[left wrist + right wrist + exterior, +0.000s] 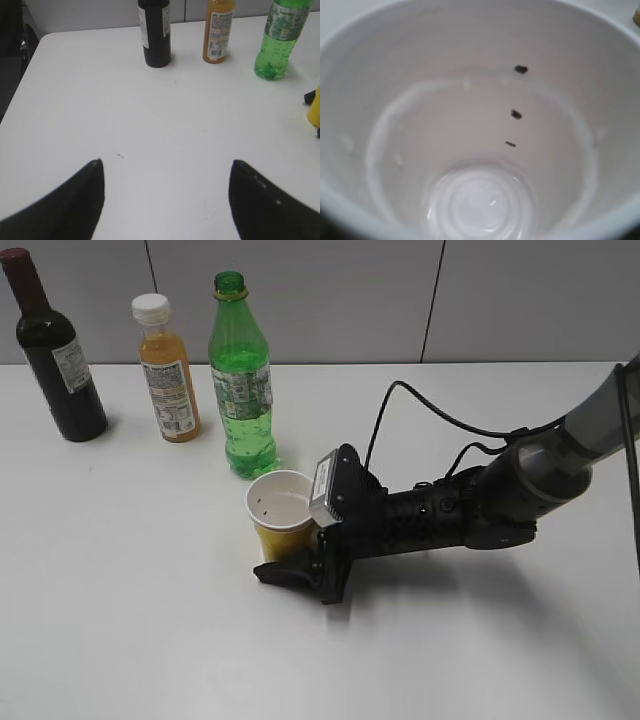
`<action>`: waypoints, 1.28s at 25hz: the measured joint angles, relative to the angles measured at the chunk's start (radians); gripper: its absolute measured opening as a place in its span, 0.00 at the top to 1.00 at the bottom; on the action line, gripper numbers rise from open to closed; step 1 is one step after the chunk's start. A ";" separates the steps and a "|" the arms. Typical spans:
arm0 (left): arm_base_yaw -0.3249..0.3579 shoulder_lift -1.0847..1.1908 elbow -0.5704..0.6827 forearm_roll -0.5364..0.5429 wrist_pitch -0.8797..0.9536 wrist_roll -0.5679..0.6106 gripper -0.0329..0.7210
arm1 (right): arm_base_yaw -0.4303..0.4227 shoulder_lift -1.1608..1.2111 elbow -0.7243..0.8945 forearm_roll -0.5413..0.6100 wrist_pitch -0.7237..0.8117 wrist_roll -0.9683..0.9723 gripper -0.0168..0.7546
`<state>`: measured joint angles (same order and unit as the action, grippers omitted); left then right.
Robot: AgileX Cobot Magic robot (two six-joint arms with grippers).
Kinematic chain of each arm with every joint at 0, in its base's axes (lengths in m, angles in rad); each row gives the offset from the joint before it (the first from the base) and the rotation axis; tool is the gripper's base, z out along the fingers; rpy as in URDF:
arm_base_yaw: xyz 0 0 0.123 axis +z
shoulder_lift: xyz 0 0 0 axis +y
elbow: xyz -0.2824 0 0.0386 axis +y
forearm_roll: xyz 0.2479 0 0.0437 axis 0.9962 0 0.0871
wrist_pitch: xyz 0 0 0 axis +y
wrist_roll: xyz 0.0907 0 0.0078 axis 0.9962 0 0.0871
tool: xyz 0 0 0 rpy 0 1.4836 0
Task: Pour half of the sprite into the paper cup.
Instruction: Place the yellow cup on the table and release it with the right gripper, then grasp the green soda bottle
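The sprite [240,380] stands upright and capped at the back of the white table; it also shows in the left wrist view [277,45]. The paper cup [280,502], yellow outside and white inside, stands just in front of it. My right gripper [270,545] reaches in from the right and is open around the cup; its far finger is hidden behind the cup. The right wrist view looks down into the cup [480,125], which is empty apart from a few dark specks. My left gripper [167,165] is open and empty over bare table, out of the exterior view.
An orange juice bottle [168,375] with a white cap and a dark wine bottle [60,355] stand left of the sprite in a row. The right arm's black cable [400,400] loops above the table. A grey wall runs behind.
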<state>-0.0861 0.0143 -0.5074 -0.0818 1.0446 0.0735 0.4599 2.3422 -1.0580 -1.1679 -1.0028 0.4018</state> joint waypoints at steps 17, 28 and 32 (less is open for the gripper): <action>0.000 0.000 0.000 0.000 0.000 0.000 0.17 | -0.190 -0.208 0.214 -0.066 0.015 0.000 0.14; 0.000 0.000 0.000 0.000 0.000 0.000 0.17 | -0.264 -0.449 0.234 0.179 0.361 0.000 0.16; 0.000 0.000 0.000 0.000 0.000 0.000 0.17 | -0.264 -0.504 0.204 0.285 0.586 0.012 0.17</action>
<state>-0.0861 0.0143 -0.5074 -0.0818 1.0446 0.0735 0.1963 1.8386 -0.8544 -0.8827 -0.4173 0.4142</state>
